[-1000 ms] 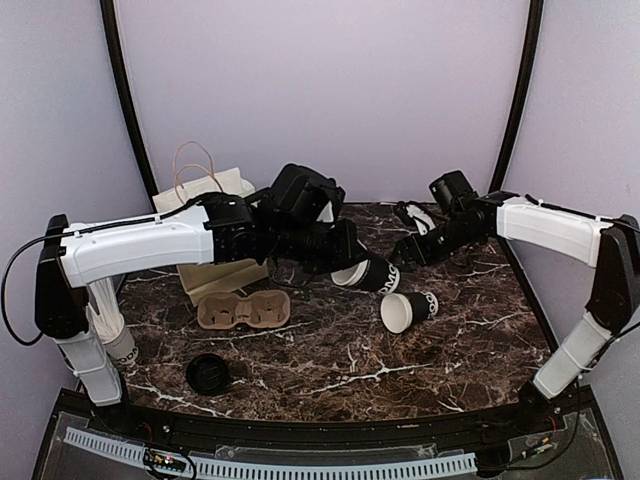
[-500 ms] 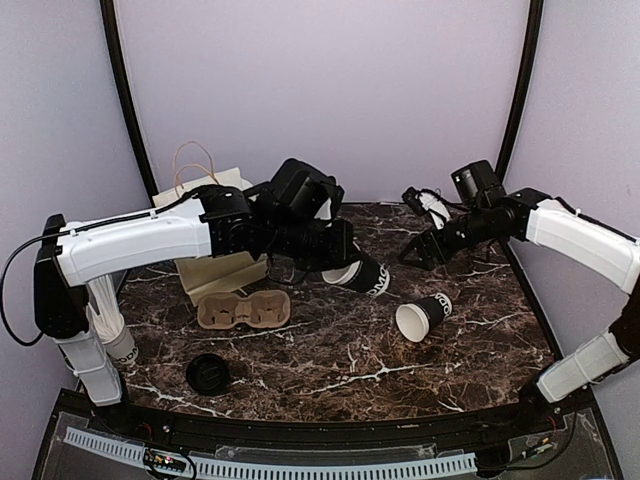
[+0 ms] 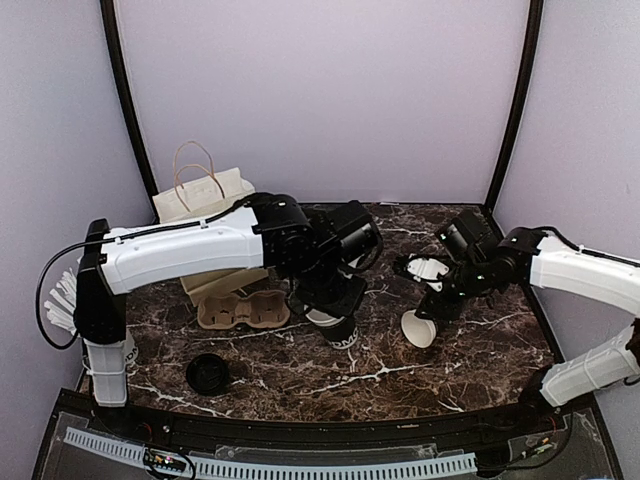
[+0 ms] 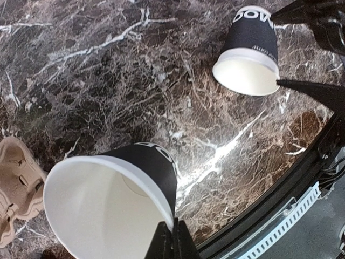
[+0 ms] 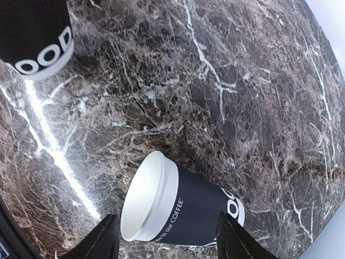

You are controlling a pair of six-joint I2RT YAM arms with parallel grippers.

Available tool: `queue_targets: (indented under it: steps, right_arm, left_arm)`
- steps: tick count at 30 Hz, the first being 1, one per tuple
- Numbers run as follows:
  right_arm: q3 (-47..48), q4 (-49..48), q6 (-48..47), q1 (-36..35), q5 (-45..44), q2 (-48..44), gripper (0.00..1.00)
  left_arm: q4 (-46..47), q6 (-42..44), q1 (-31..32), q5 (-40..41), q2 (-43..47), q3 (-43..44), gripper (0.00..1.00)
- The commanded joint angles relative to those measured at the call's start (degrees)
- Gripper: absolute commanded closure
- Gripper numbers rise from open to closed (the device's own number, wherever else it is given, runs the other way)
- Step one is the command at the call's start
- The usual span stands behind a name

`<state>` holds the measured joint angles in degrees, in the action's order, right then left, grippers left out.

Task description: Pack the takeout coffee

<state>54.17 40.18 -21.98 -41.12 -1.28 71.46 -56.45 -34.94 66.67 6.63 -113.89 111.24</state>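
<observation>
Surrounding walls (image 3: pixel 320 100): pale lilac and plain, on three sides of the table.
Table (image 3: pixel 300 385): dark brown marble with white veins; both arm bases stand at its near edge.
Left arm (image 3: pixel 180 250): from the left corner the white forearm stretches right to the middle of the table, and the wrist bends down.
Right arm (image 3: pixel 585 272): the elbow is at the right edge; the forearm goes left and down, low above the marble.
Paper bag (image 3: pixel 205 195): beige, with handles, upright at the back left.
Cup tray (image 3: pixel 243 312): brown cardboard, in front of the bag, just left of the left wrist.
Held cup (image 4: pixel 108 205): black paper, white inside, bare white rim; tilted, low over the middle of the table, just right of the tray.
Lying cup (image 5: pixel 188 208): same kind, on its side on the marble, to the right and apart from the held cup.
Left gripper (image 4: pixel 172 240): closed tight, pinching the wall of the held cup at its rim.
Right gripper (image 5: pixel 170 237): jaws apart, both fingers still above the lying cup; whether they touch it I cannot tell.
Lid (image 3: pixel 208 373): black, flat, loose near the front left.
</observation>
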Motion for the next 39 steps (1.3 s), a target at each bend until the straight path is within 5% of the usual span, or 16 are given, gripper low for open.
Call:
queue_targets:
  steps: [1,19,26,39]
  right_arm:
    - [-2.1,-0.5,0.3,-3.1,-7.9,0.5,0.39]
    - [-2.6,0.1,0.8,-5.0,-13.9,3.6,0.43]
    - [-2.8,-1.2,1.3,-4.9,-18.0,5.3,0.46]
    - [7.2,-0.2,5.7,-4.9,-11.4,12.8,0.37]
  left_arm:
    - [-3.0,-0.6,0.4,-1.2,1.1,-3.0,1.00]
    - [1.6,-3.6,1.0,-2.3,3.3,-7.3,0.63]
    - [3.8,-5.6,1.0,2.8,9.4,-10.7,0.60]
    - [8.4,-10.6,0.6,11.7,20.3,-19.1,0.58]
